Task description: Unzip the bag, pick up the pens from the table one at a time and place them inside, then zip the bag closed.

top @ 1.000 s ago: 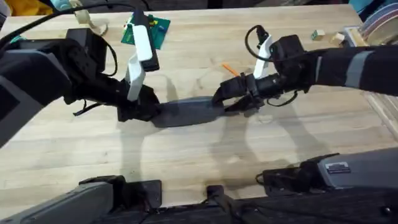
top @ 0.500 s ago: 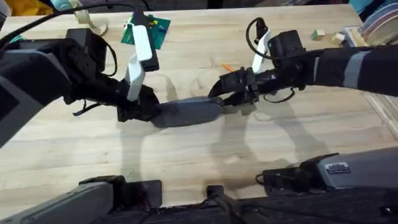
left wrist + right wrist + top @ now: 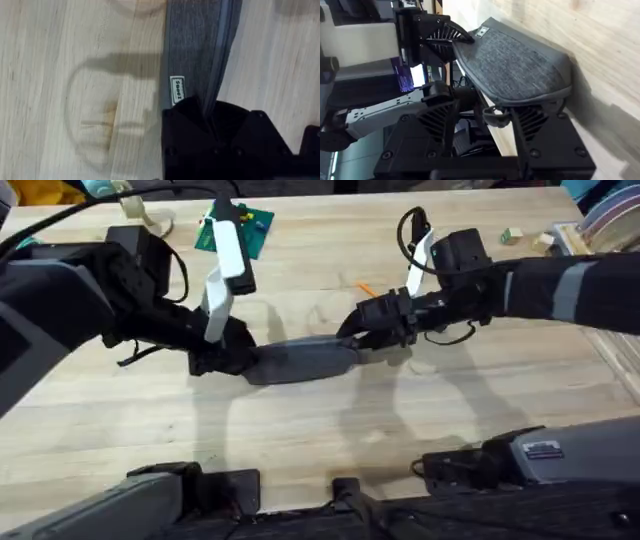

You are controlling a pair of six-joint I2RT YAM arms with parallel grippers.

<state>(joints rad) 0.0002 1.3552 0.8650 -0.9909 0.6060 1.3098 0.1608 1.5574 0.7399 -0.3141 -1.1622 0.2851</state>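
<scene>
The grey bag [image 3: 300, 360] lies lengthwise on the table [image 3: 300, 440] between my two grippers, its zipper looking closed. My left gripper [image 3: 240, 362] is shut on the bag's left end; the left wrist view shows the black fingers [image 3: 200, 107] clamped over the fabric [image 3: 195, 45] beside a small label. My right gripper [image 3: 358, 340] sits at the bag's right end. In the right wrist view the bag [image 3: 515, 65] ends just above that gripper [image 3: 494, 117], whose fingers stand apart on either side of the zipper pull ring. An orange pen [image 3: 367, 288] lies just behind the right gripper.
A green board [image 3: 245, 230] and a tan strip [image 3: 150, 220] lie at the back left. Small blocks [image 3: 512, 237] and stacked items [image 3: 600, 220] sit at the back right. Bare wood stretches in front of the bag.
My right gripper has shifted slightly toward the back and left onto the bag's right end, and its fingers have drawn closer together. The left arm and bag have stayed put.
</scene>
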